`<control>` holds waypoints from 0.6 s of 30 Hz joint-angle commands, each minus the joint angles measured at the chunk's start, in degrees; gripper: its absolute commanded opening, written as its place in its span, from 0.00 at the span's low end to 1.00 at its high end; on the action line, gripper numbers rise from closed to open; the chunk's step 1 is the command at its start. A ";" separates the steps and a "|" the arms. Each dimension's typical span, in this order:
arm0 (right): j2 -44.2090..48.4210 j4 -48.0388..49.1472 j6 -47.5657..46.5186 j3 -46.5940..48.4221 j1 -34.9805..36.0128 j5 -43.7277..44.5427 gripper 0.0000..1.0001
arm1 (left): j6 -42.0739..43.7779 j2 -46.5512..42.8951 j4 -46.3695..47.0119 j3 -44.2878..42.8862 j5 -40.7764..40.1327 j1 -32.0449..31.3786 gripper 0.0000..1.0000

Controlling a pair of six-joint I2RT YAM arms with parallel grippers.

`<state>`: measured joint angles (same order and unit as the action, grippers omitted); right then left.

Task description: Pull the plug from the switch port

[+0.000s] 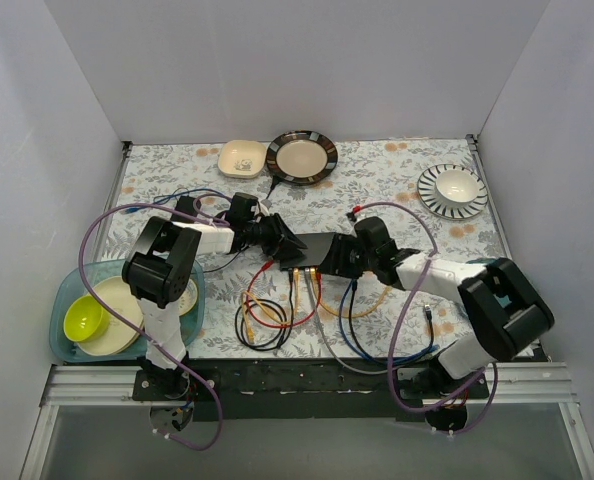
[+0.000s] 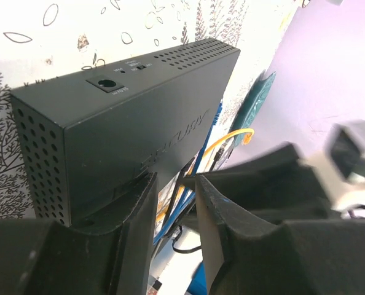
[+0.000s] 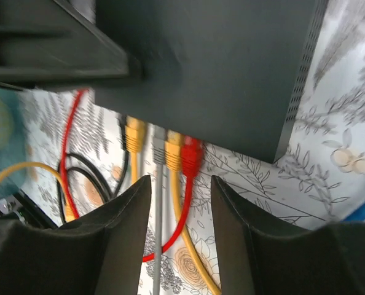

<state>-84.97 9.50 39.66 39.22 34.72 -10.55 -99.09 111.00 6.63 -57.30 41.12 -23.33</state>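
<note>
The dark grey switch [image 1: 324, 250] lies mid-table; its top face and vented end fill the left wrist view [image 2: 127, 117]. Red [image 3: 192, 157], yellow [image 3: 173, 150] and grey [image 3: 159, 152] plugs sit in its near-edge sockets, with another yellow plug [image 3: 134, 136] further left. My left gripper [image 1: 280, 242] [image 2: 173, 178] is at the switch's left end, one finger [image 2: 139, 209] against the top face. Its jaws stand a little apart, with only cables in the gap. My right gripper [image 1: 330, 263] [image 3: 180, 181] is open just short of the plugs, the red and yellow cables running between its fingers.
Loose cables [image 1: 267, 315] coil on the cloth in front of the switch. A teal tray [image 1: 72, 290] with plates and a green bowl is at the left. A cream dish [image 1: 242, 157], a dark-rimmed plate [image 1: 302, 157] and a striped plate [image 1: 453, 190] stand at the back.
</note>
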 commanded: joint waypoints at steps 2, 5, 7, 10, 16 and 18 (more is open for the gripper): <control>-4.94 5.53 4.28 -0.98 1.14 -3.69 0.51 | 2.23 -2.54 -2.77 0.34 -1.05 0.04 0.31; -6.87 7.11 6.21 -1.25 1.14 -3.60 0.51 | 2.58 -2.54 -2.77 0.96 -0.78 0.22 0.31; -8.27 8.43 7.36 -1.25 1.05 -2.90 0.51 | 2.67 -2.37 -2.85 1.31 -0.61 0.22 0.31; -10.12 11.41 11.04 -1.60 0.79 -1.76 0.51 | 3.20 -2.37 -3.64 1.57 -0.96 0.30 0.30; -12.67 16.60 18.78 -3.71 -0.70 -0.09 0.48 | 3.73 -2.72 -4.26 1.75 -0.87 0.66 0.30; -12.94 18.44 20.80 -5.11 -1.23 -0.18 0.47 | 3.64 -2.63 -4.26 1.49 -0.61 0.66 0.30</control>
<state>-95.83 23.97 55.27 36.71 34.63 -12.97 -97.34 110.98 5.98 -57.06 41.98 -23.00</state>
